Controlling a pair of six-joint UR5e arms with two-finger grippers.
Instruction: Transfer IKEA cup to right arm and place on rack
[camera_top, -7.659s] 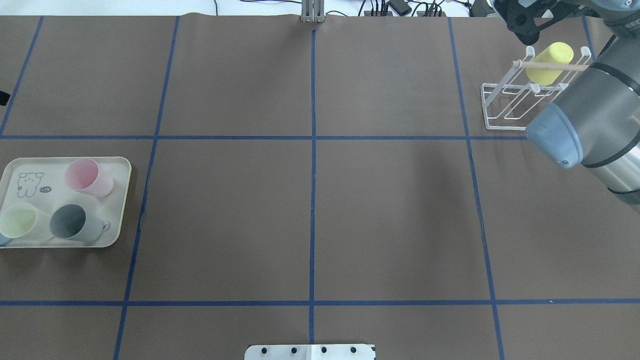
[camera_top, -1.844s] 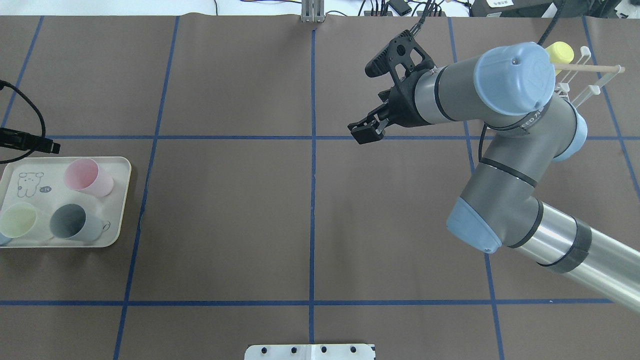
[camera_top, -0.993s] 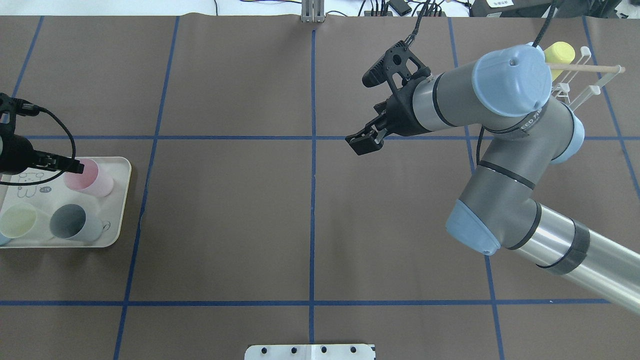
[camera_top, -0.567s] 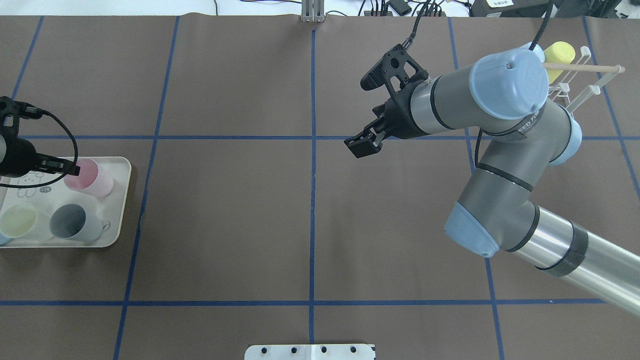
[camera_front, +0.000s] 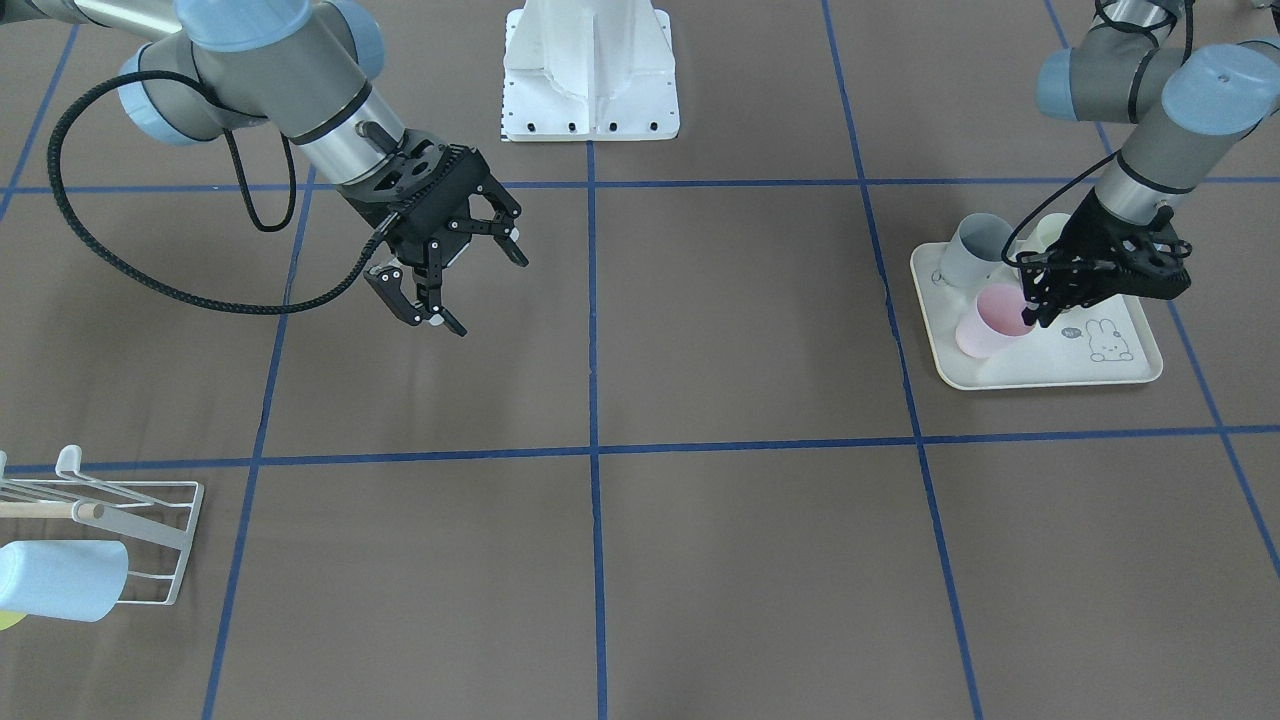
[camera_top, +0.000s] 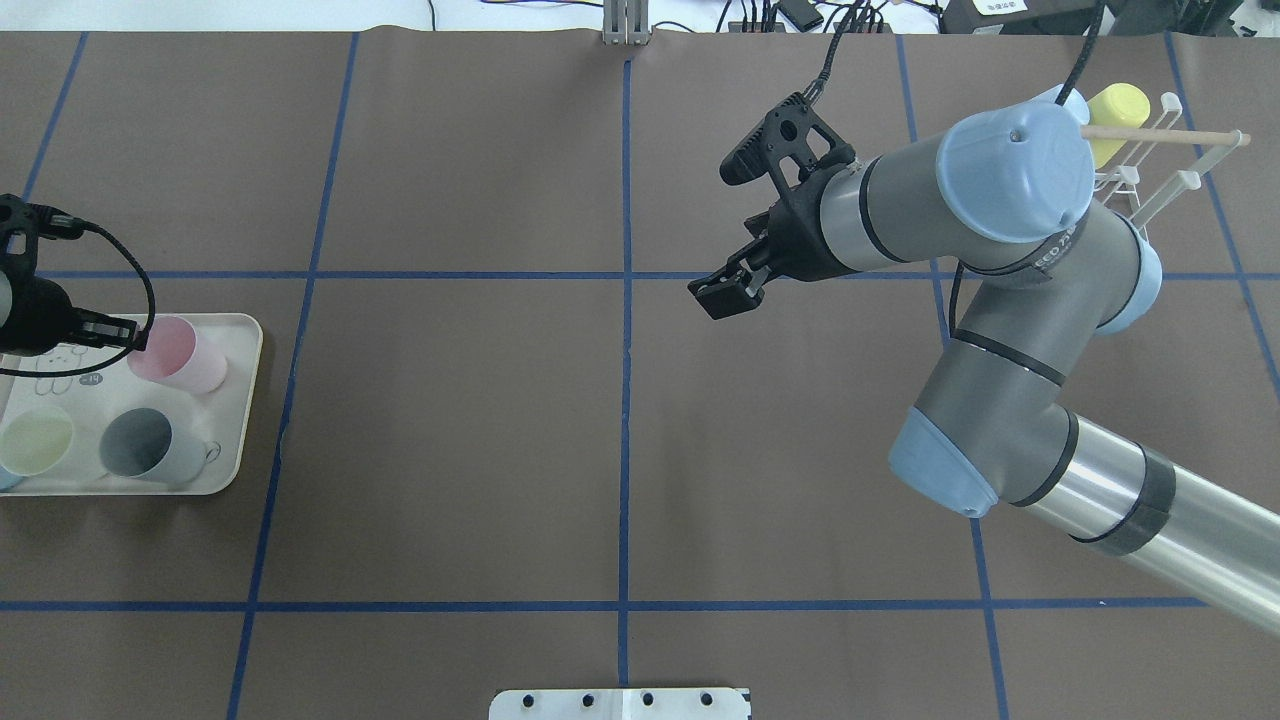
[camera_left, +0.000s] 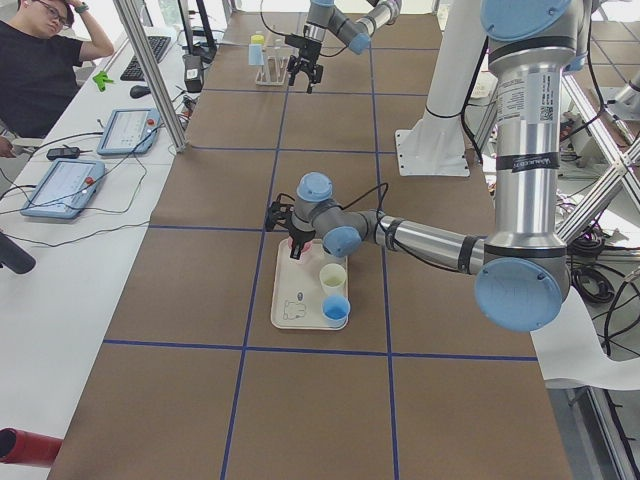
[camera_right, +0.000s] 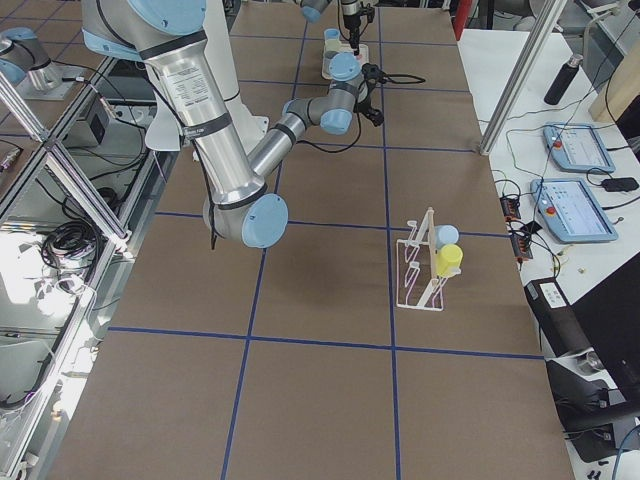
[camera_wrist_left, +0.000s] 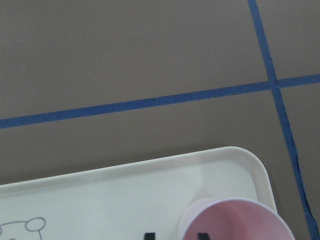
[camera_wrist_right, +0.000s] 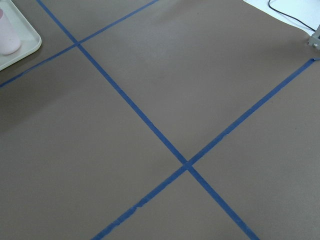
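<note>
A pink cup (camera_top: 190, 355) stands upright on the cream rabbit-print tray (camera_top: 240, 400) at the table's left. My left gripper (camera_top: 130, 335) is at its rim, jaws narrowly open. In the left wrist view one fingertip (camera_wrist_left: 202, 235) is inside the cup (camera_wrist_left: 240, 220) and the other is outside it. In the front-facing view the gripper (camera_front: 1030, 305) points down at the cup (camera_front: 985, 325). My right gripper (camera_top: 725, 290) hangs open and empty over mid-table, also in the front-facing view (camera_front: 460, 285). The white wire rack (camera_top: 1160, 150) stands at the far right.
The tray also holds a grey cup (camera_top: 140, 445) and a pale green cup (camera_top: 35, 440). The rack (camera_front: 100, 500) holds a yellow cup (camera_top: 1115, 110) and a light blue cup (camera_front: 60, 580). The right arm's elbow partly covers the rack from overhead.
The right arm swung from the rack to mid-table and now holds nearly still. The left gripper came in over the tray and settled at the pink cup's rim.
</note>
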